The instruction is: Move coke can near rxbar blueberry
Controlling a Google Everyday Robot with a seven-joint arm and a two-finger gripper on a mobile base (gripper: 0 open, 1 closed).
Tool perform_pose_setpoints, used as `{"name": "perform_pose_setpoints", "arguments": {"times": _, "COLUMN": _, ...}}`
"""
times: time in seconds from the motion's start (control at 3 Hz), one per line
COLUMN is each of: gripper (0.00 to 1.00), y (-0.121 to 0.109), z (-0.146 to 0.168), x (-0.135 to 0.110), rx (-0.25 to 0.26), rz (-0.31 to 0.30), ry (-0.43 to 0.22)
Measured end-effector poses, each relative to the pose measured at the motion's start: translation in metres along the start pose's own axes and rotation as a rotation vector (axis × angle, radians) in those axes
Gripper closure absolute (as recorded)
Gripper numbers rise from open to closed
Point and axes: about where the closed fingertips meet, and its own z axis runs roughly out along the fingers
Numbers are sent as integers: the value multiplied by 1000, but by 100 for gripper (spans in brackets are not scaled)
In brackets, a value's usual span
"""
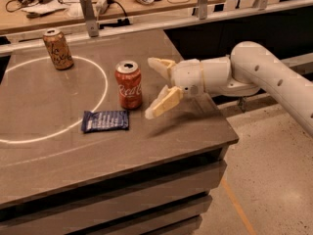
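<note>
- Two risks stand out, both tied to the gripper [155,88]. It hangs wide open and empty just beside the coke can [128,84], on the side away from the painted white ring [105,87].
- First risk: the lower finger [164,103] sits low and close to the can's wall. A sideways swing of the arm toward it would likely tip the upright can, perhaps onto the rxbar blueberry [105,121].
- Second risk: closing and lifting again could drag the can away from the bar and undo a placement that already looks good.
- The can stands upright on the table [186,141], near the bar's far corner on the arm's side. A narrow strip of tabletop shows between them.
- The bar lies flat at the ring's edge, well clear of the table's front lip.
- A pull straight back along the arm's own line looks like the safest way out.
- Containers: only the two cans. The coke can's silver top shows, but whether it is opened or what it holds cannot be told.
- The tan can [57,48] stands upright, well apart on the ring's far side, and its contents are hidden too.
</note>
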Motion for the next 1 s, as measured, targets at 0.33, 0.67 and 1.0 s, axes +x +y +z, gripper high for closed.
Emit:
{"name": "perform_pose_setpoints", "arguments": {"times": 0.33, "gripper": 0, "y": 6, "z": -51, "x": 2, "rx": 165, "rz": 12, "ry": 20}}
{"name": "perform_pose_setpoints", "arguments": {"times": 0.67, "gripper": 0, "y": 5, "z": -68, "x": 6, "rx": 208, "rz": 21, "ry": 25}}
{"name": "perform_pose_setpoints", "arguments": {"times": 1.0, "gripper": 0, "y": 5, "z": -65, "x": 5, "rx": 202, "rz": 20, "ry": 24}}
